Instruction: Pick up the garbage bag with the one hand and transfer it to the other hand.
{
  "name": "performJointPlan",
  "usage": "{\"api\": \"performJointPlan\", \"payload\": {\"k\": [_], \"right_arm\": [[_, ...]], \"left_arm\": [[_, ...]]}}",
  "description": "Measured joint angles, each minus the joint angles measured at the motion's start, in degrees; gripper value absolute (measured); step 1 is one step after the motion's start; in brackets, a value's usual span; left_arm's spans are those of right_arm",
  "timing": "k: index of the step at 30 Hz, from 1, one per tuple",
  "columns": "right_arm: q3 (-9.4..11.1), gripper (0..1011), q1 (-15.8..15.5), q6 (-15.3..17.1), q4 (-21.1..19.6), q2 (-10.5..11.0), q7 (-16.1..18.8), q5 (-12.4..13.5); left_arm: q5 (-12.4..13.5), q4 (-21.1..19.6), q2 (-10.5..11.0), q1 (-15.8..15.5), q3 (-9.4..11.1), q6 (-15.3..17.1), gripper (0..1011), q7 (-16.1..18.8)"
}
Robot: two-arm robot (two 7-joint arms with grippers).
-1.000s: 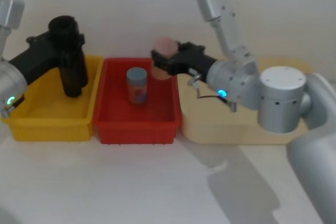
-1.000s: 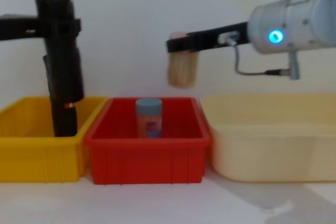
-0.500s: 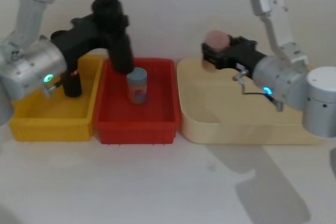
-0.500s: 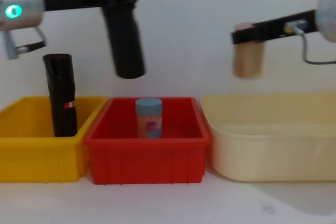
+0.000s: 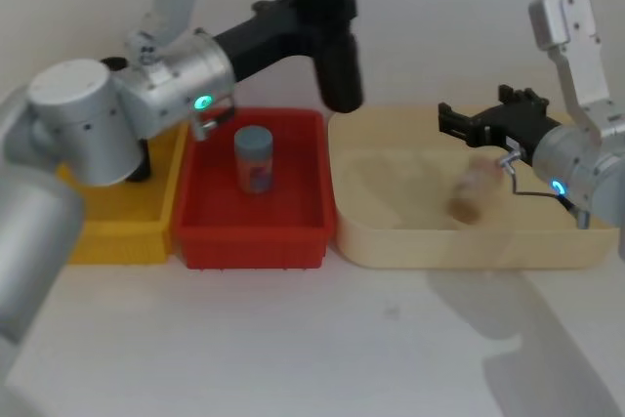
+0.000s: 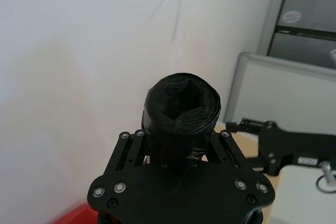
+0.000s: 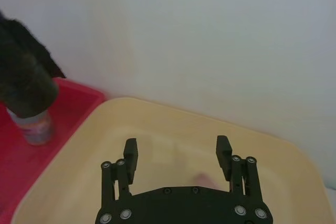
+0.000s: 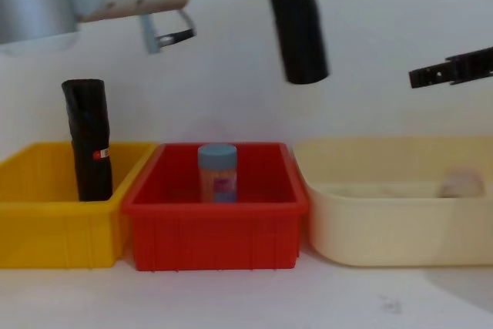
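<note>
Currently mid-transfer: left tool (image 5: 314, 15) clamps garbage bag (image 5: 340, 75) aloft; right tool (image 7: 177, 148), spread apart, must next close round it.

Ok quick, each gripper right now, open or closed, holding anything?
Left gripper: shut on the garbage bag, in the air.
Right gripper: open, holding nothing, above the cream bin.

It looks like a robotics lab: bare white wall (image 8: 377, 13), plain white counter (image 5: 293, 339), and a yellow bin (image 8: 46, 229), red bin (image 8: 216, 236) and cream bin (image 8: 385, 236) lined up together.
</note>
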Motion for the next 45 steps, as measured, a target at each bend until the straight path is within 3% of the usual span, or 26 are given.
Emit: {"api": "performJointPlan", "payload": {"k": [5,17,35,45], "right_arm": [[0.6,1001,-0.6,0.4,-0.5,0.4,-0.2,-0.1],[0.7,1001,-1.4,-0.7,-2.3,1.0,2.9,1.0],[-0.2,1001,-1.9,-6.2,-6.4,3.4,11.8,4.8],[-0.7,1001,-1.7,-7.1,-7.3,3.3,10.9,4.4]], "left_arm": [[-0.2,3.9,-2.7,-3.1,1.5,-1.0,426,-1.3],[-0.6,9.4,-6.4,-7.4,3.6,-2.3,426,-3.3],[-0.7,11.8,-8.0,-9.2,4.5,-2.9,426,-4.1],[-0.8,12.2,-8.3,-9.5,4.6,-3.0,426,-4.2]]}}
